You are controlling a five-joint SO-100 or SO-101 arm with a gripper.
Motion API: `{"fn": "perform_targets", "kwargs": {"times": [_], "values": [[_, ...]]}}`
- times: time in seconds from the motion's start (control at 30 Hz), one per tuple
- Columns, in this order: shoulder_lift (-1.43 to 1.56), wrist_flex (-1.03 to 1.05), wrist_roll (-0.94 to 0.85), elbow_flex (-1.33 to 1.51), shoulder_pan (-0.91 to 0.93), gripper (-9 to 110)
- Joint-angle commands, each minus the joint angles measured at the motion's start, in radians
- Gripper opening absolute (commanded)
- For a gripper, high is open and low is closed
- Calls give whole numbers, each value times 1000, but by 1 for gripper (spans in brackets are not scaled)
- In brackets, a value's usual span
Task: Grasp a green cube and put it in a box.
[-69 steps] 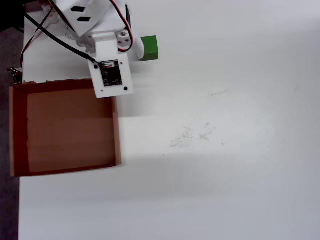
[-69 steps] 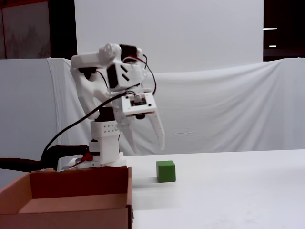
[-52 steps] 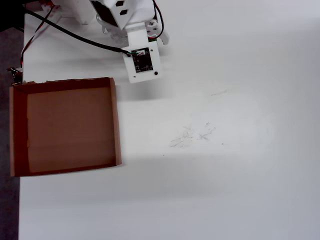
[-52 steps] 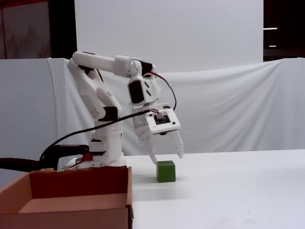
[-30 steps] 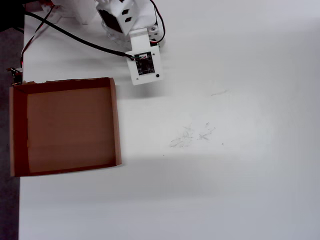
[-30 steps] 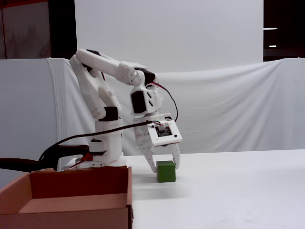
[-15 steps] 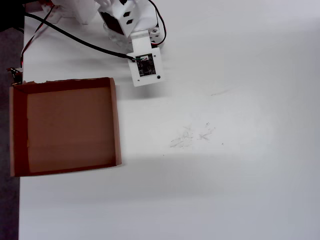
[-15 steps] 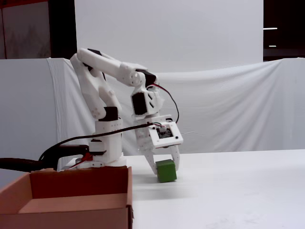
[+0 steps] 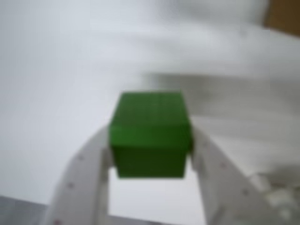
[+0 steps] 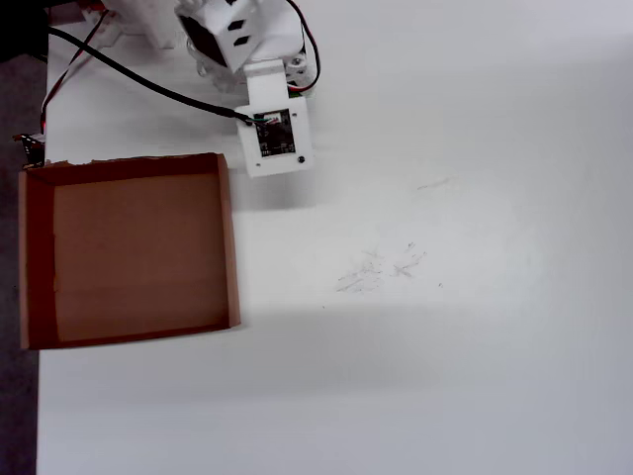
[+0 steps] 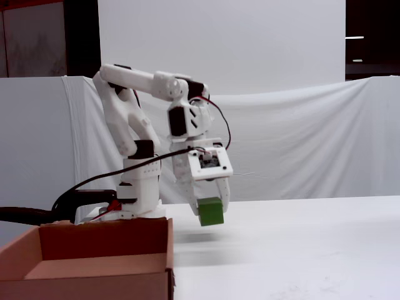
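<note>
A white tabletop [image 9: 56,93] is filling the wrist view, with a brown corner of the box [image 9: 283,16] showing at the upper right. The gripper [image 9: 151,157] is clamping the green cube [image 9: 151,133] between its two white fingers [image 9: 79,187], one pressing on each side face. The picture is blurred.

In the overhead view, the white table [image 10: 445,346] is carrying faint scuff marks [image 10: 381,267] near its middle. The cardboard box [image 10: 229,247] is lying open at the left edge. The arm's wrist plate [image 10: 273,141] is hanging just beyond the box's upper right corner and is hiding the cube.

In the fixed view, a white cloth backdrop [image 11: 300,144] is standing behind the table. The gripper [image 11: 210,203] is holding the cube [image 11: 210,212] tilted and clear of the tabletop, to the right of the box [image 11: 94,275].
</note>
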Motion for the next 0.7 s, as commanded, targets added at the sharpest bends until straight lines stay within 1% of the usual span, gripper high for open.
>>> {"fn": "perform_targets", "kwargs": {"times": [0.0, 0.2, 0.4, 0.67], "values": [[74, 71, -63, -107, 46, 13], [120, 199, -230, -224, 164, 13], [150, 267, -476, -244, 367, 13], [97, 245, -715, -252, 611, 13]]}}
